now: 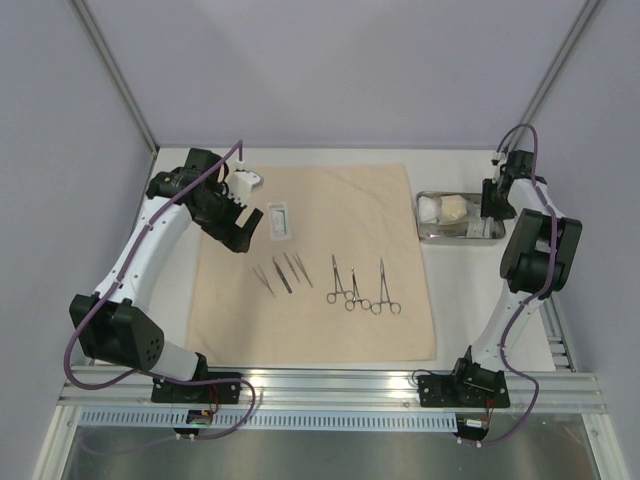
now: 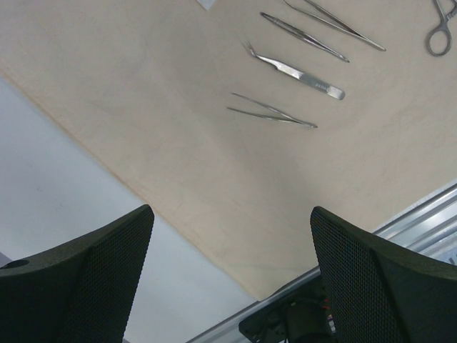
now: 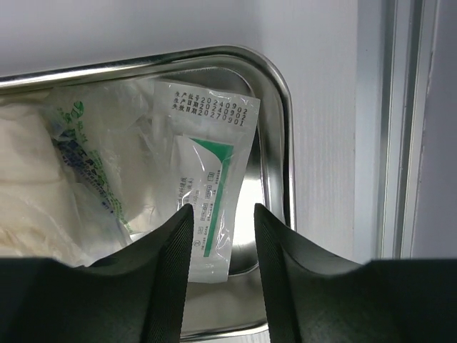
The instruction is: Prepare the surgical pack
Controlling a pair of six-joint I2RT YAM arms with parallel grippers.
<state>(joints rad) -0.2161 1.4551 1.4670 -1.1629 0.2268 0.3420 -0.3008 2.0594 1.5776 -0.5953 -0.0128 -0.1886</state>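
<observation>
Top view
- Large tan cloth sheet [image 1: 315, 310] lies flat in the middle of the white tabletop [image 1: 480, 300].
- On the sheet: a row of slim steel tweezers [image 1: 283, 272] toward 9 o'clock, steel scissor-handled clamps [image 1: 360, 287] just beside them, and a flat white packet [image 1: 281, 221] toward 11 o'clock.
- Shallow shiny steel tray [image 1: 470, 233] sits off the sheet at 2 o'clock, with pale gauze pads [image 1: 452, 208] inside.
- Left claw [image 1: 243, 238] hangs at 9 o'clock of the flat white packet. Right claw [image 1: 488, 213] is over the tray's 3 o'clock end.

Left wrist view
- Left claw [image 2: 230, 209] is spread wide with nothing in it. The sheet's edge is beneath it; the tweezers lie at 1 o'clock, well apart.
- Risk: a low pass here could snag the cloth. A dragged sheet would wrinkle and shift the whole laid-out row.

Right wrist view
- Right claw [image 3: 221, 236] is parted only narrowly. Its fingers sit either side of a white packet with green print [image 3: 212, 153] in the tray's 3 o'clock corner. No pinch shows.
- A crinkled clear wrapper [image 3: 86, 150] overlaps that packet at 9 o'clock.
- Risks, as I judge them:
  - The thin, slick film may slide out of a shallow grip.
  - The 9 o'clock finger may catch the wrapper and lift both.
  - A finger hitting the rim could shove the light tray
  - Gauze could spill if the wrapper drags
</observation>
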